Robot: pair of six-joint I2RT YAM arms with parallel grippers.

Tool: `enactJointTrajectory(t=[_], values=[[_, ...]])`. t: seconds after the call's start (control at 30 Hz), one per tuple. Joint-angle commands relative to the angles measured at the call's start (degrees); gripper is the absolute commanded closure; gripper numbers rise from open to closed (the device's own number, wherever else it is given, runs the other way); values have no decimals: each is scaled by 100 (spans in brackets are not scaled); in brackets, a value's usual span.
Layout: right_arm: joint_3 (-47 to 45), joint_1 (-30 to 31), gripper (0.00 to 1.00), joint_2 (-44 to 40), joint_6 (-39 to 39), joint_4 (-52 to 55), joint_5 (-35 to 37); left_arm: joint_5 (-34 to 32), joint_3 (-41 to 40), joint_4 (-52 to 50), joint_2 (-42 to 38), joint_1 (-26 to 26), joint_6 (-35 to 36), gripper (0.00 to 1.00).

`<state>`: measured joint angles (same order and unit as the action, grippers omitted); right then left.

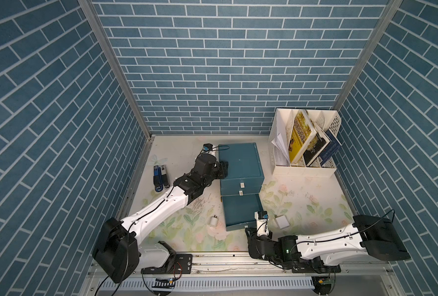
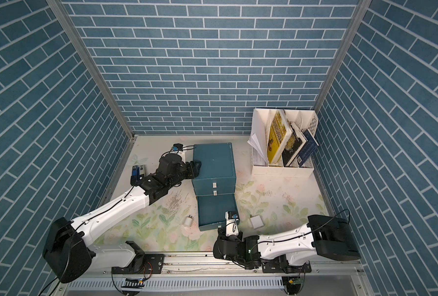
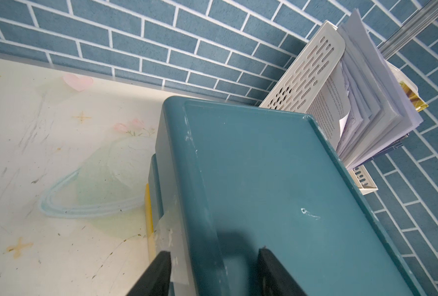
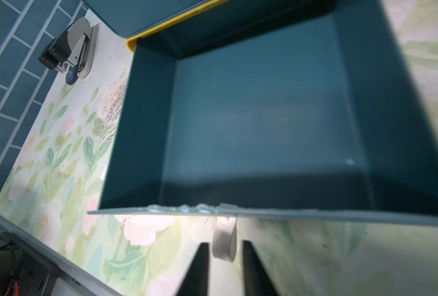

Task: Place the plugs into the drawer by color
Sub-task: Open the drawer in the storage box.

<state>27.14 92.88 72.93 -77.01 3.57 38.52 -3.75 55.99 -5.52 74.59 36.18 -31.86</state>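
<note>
The dark teal drawer (image 1: 239,160) cabinet stands mid-table in both top views (image 2: 212,160). Its bottom tray (image 1: 241,210) is pulled out toward the front and looks empty inside (image 4: 264,115). My left gripper (image 3: 214,252) is open, its fingers astride the cabinet's upper left edge (image 1: 224,167). My right gripper (image 4: 225,243) is open at the tray's front (image 1: 248,229), one finger on each side of the white tab handle (image 4: 223,230) with a gap at both. Two white plugs lie on the table: one (image 1: 214,220) left of the tray, one (image 1: 282,221) right of it.
Blue and black staplers (image 1: 160,178) lie by the left wall, also seen in the right wrist view (image 4: 69,53). A white perforated book rack (image 1: 305,143) with books and papers fills the back right corner. Blue brick-pattern walls close three sides.
</note>
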Motion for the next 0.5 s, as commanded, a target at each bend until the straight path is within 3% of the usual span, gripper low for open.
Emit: enactJointTrajectory(t=[0.0, 0.1, 0.23, 0.33, 0.4, 0.47], values=[[439, 39, 37, -9, -165, 1277, 350, 16, 196, -737, -115, 11, 134, 34], [794, -20, 24, -253, -379, 2422, 614, -66, 388, -849, -264, 13, 170, 30], [1041, -529, 17, -965, -446, 3632, 599, -115, 503, -992, -485, 13, 171, 29], [1001, -1425, 12, -1711, 96, 3892, 193, -177, 453, -1073, -752, 12, 123, 29], [840, -2287, 2, -2235, 727, 3792, -370, -255, 397, -1173, -978, 12, 82, 28], [679, -3059, 0, -2589, 1213, 3706, -924, -339, 345, -1309, -1192, 11, 60, 27]])
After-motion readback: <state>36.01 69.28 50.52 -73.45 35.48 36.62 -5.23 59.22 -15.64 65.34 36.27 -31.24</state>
